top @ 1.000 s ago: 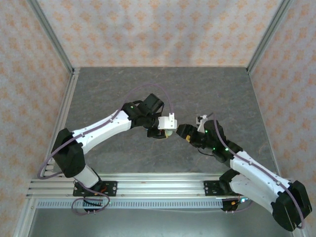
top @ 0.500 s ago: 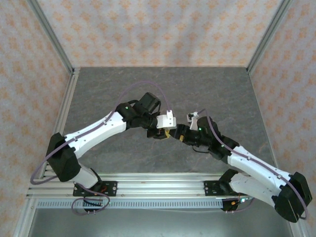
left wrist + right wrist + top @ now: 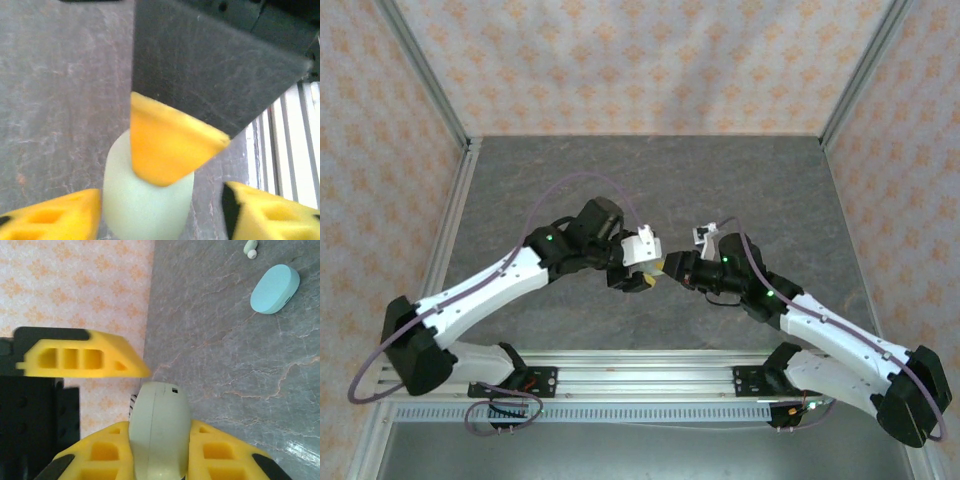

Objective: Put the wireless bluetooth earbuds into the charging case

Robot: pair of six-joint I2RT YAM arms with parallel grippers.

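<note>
Overall: both arms meet over the middle of the tabletop [image 3: 520, 180], their hands almost tip to tip; from above, the contact is too small to read.
Right hand [image 3: 159, 442]: pressed onto the pale case [image 3: 157, 405], with one yellow pad against each flat side. The frame edge cuts off the lower parts of the fingers.
Pale case: a mint-white oval, seen edge-on from the right wrist, with a seam down its narrow side. Its lower end is hidden between the pads.
Left hand [image 3: 160, 212]: spread, with one finger on either side of the pale case. One pad sits right against it, though contact cannot be told; the other stands apart with bare tabletop between.
Occlusion: from the left wrist, a right-hand fingertip [image 3: 167, 150] lies across the pale case and covers its top. The opposite finger is hidden behind it.
Blue case [image 3: 275, 289]: closed, lying flat on the tabletop, well apart from both hands.
Earbud [image 3: 250, 249]: one tiny pale piece on the tabletop near the blue case. It is cut off by the frame edge, and the shape is too small to resolve.
</note>
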